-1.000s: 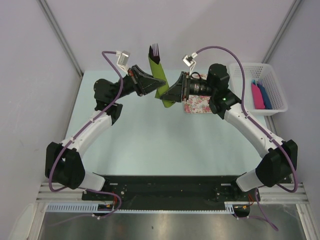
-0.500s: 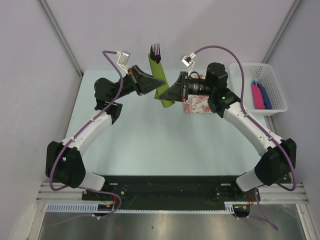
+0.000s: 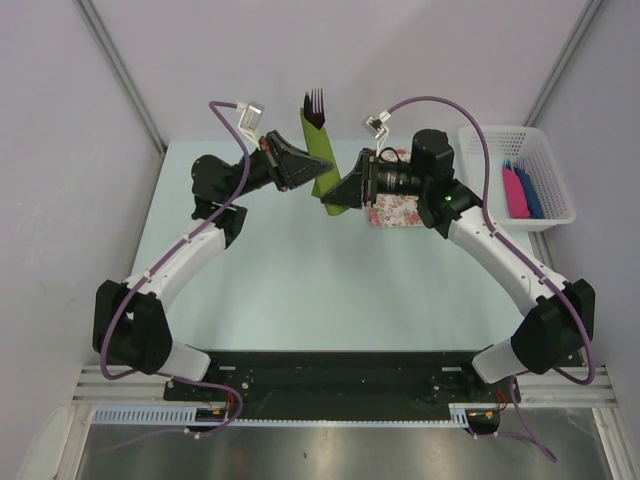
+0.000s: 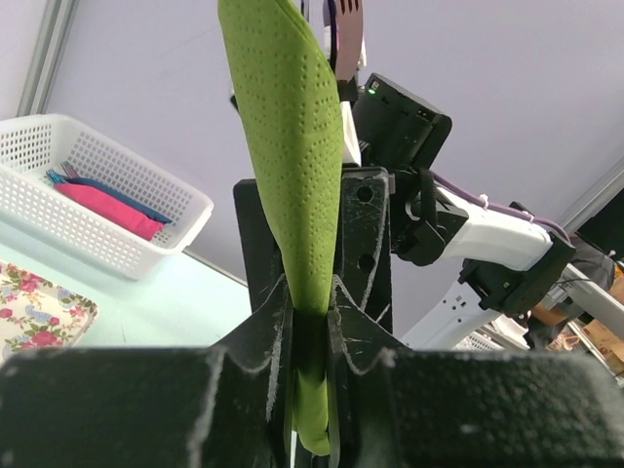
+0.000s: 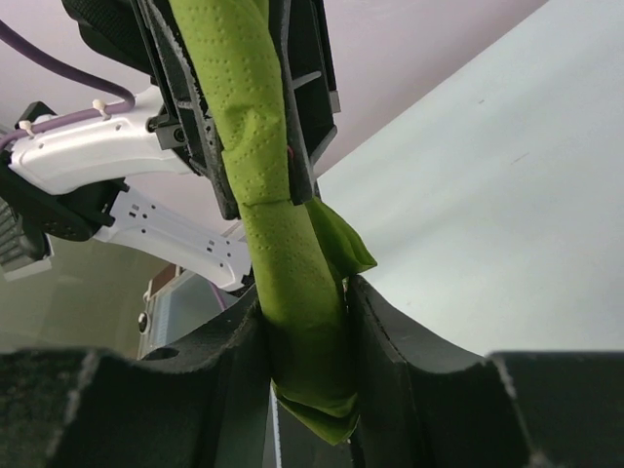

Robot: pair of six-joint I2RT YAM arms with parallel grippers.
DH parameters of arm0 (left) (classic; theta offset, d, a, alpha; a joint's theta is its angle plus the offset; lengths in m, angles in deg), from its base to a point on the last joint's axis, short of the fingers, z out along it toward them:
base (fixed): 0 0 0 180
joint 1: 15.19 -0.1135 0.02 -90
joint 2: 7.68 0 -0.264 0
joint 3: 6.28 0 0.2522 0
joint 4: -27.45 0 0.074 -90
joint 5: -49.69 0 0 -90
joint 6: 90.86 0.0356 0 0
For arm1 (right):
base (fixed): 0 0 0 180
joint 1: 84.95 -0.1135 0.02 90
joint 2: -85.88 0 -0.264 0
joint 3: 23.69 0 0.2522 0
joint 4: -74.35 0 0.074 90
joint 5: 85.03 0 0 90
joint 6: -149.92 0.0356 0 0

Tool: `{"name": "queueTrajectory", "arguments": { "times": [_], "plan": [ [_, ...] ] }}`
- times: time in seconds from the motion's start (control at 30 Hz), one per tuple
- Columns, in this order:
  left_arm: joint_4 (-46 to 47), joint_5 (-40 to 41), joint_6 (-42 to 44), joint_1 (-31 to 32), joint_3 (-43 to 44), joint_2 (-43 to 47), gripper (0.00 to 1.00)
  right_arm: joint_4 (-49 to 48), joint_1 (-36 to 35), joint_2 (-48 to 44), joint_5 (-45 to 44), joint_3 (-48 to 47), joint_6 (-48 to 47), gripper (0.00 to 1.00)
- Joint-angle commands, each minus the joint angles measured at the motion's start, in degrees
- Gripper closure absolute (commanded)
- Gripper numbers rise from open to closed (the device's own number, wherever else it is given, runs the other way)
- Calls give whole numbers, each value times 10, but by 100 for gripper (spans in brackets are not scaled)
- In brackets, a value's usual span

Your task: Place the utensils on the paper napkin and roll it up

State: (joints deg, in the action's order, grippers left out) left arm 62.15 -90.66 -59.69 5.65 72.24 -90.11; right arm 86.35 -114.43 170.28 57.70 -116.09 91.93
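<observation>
We see the paper napkin (image 3: 320, 150) rolled into a slim olive-green tube and held in the air above the far side of the table (image 3: 320, 290), tilted between the two arms. The dark purple tines of a fork (image 3: 315, 101) stick out of its upper end. The left gripper (image 3: 303, 168) pinches the roll near its middle; in the left wrist view its fingers press flat against the plain, dimpled paper. The right gripper (image 3: 338, 193) clamps the lower end; in its own view both fingers touch the tube's sides, and a loose corner of paper juts out just above them. A floral mat (image 3: 395, 213) lies on the table, partly hidden under the right wrist. A white basket (image 3: 500, 131) at the far right holds a pink piece (image 3: 514, 192) and a blue piece (image 3: 531, 195) side by side.
</observation>
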Motion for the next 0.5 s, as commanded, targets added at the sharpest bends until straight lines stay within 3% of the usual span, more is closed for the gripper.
{"name": "queueTrajectory", "arguments": {
  "times": [0.0,0.07,0.1,0.17,0.47],
  "plan": [
    [47,48,10,-4,48,11,100,64,-13,-24,11,17,-48,62],
    [47,50,9,-4,49,11,100,68,-17,-27,7,19,-65,67],
    [44,51,9,-4,48,11,100,73,-20,-28,4,19,-70,85],
    [44,53,8,-4,49,10,100,71,-20,-25,6,18,-70,100],
    [44,55,9,-4,48,7,100,41,-2,-27,14,22,-17,100]
  ]
}}
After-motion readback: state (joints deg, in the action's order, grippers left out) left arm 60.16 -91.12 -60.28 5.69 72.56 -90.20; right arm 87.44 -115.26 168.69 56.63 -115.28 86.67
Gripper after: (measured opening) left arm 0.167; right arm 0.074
